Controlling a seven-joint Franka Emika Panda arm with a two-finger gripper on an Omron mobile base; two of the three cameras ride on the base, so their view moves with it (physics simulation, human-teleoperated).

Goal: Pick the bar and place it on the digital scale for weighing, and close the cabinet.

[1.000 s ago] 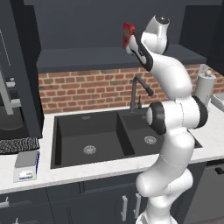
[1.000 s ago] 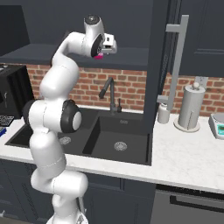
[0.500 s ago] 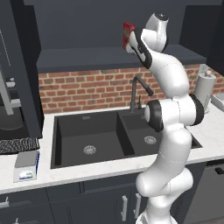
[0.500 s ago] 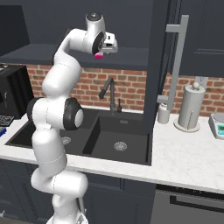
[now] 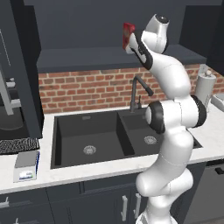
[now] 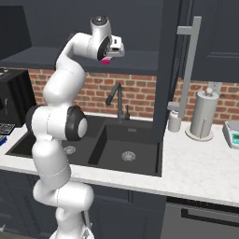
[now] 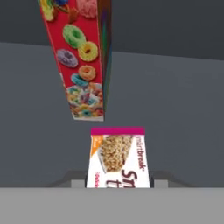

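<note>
On the cabinet [image 5: 109, 57] shelf | my tool [image 7: 118, 183] has just clamped shut on the bar [image 7: 117, 157] | cereal box [image 7: 78, 57] at 11 o'clock of it | grasp made, next carry to digital scale [image 5: 25, 166] on the bench [image 5: 87, 175].

Glossy white rounded arm [image 5: 173, 131] segments, dark charcoal joint discs; claw [image 6: 112, 52] fingers look light grey.

The bar [image 7: 118, 157] wore a glossy printed wrapper; the red carton [image 7: 81, 57] looked like smooth printed card. The cabinet [image 5: 109, 26] was matt dark, the counter [image 6: 200, 163] polished pale marble, the wall [image 5: 87, 89] rough brick.
</note>
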